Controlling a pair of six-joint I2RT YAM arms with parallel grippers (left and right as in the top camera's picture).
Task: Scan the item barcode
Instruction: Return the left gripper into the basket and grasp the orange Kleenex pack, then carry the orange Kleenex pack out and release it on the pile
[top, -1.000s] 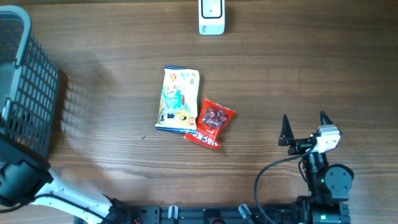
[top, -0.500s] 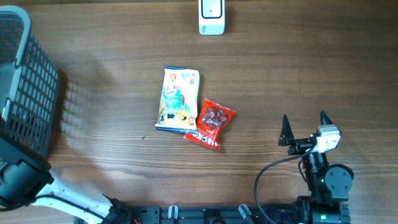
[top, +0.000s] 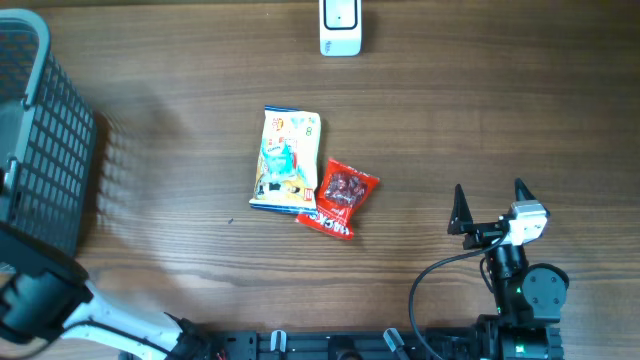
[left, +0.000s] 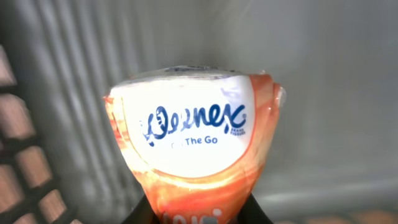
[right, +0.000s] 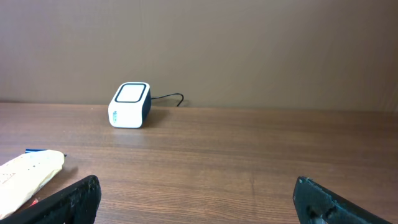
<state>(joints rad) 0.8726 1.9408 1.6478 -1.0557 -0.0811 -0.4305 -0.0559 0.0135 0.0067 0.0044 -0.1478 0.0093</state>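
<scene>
Wooden bench (top: 450, 120), grey basket (top: 50, 150) standing on it, right hand (top: 489, 190) far to the right of the basket, released and holding nothing, left hand (left: 196, 213) inside the basket, clenched on an orange Kleenex pack (left: 196, 130) squeezed narrow at its lower end, white scanner (top: 340, 28) well right of the basket.

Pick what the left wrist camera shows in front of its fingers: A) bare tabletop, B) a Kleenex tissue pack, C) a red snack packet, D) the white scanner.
B: the orange-and-white Kleenex tissue pack reads "On The Go", its lower end narrowing into the left gripper, with the grey basket wall behind it.
</scene>
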